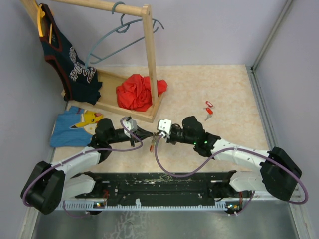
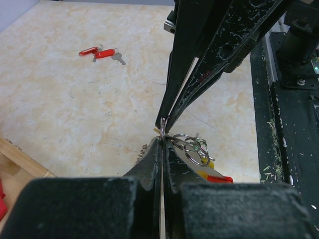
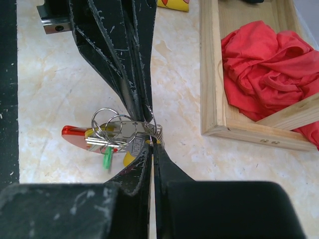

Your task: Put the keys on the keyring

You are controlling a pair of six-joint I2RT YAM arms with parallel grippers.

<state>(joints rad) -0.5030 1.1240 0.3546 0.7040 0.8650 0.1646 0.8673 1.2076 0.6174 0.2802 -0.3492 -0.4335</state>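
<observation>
My left gripper (image 1: 144, 134) and right gripper (image 1: 155, 137) meet tip to tip at the table's middle. Both are shut on the thin wire keyring (image 3: 156, 125), which is pinched edge-on between their tips; it also shows in the left wrist view (image 2: 163, 125). A bunch of keys (image 3: 110, 132) hangs from it by small round rings, with red (image 3: 74, 135), green (image 3: 106, 158) and yellow tags. The bunch shows in the left wrist view (image 2: 195, 147) too, held well above the table. Two loose red-tagged keys (image 1: 208, 109) lie on the table to the right, also seen in the left wrist view (image 2: 102, 52).
A wooden clothes rack (image 1: 147, 59) with a grey-blue hanger (image 1: 119, 30) and a dark jersey (image 1: 70, 59) stands at the back left. A red cloth (image 1: 137, 92) lies on its base, whose corner (image 3: 214, 89) is close to the grippers. A blue Pikachu shirt (image 1: 75, 124) lies at left.
</observation>
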